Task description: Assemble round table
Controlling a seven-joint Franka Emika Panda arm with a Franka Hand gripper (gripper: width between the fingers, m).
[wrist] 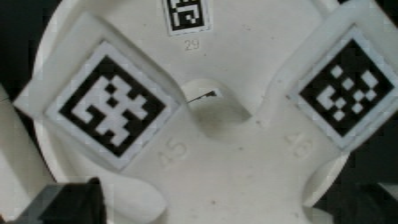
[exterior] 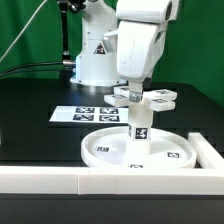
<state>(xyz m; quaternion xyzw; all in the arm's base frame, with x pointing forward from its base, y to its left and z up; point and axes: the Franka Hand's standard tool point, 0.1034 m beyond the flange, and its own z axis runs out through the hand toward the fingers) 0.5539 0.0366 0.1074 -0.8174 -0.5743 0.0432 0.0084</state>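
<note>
We see the pincer (exterior: 140, 101) hanging spread wide and holding nothing, just above the short cylindrical leg (exterior: 139, 131), which stands upright at the middle of the large rimmed round disc (exterior: 105, 147). The disc lies on the black tabletop (exterior: 30, 110), near the long white border wall (exterior: 60, 181). The cross-shaped piece (exterior: 158, 96) sits on top of the leg; behind the disc, toward the exterior view's left, is the marker board (exterior: 85, 113).

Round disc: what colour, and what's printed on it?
White round disc, with black-and-white square markers on it. Wrist view shows them best.
</note>
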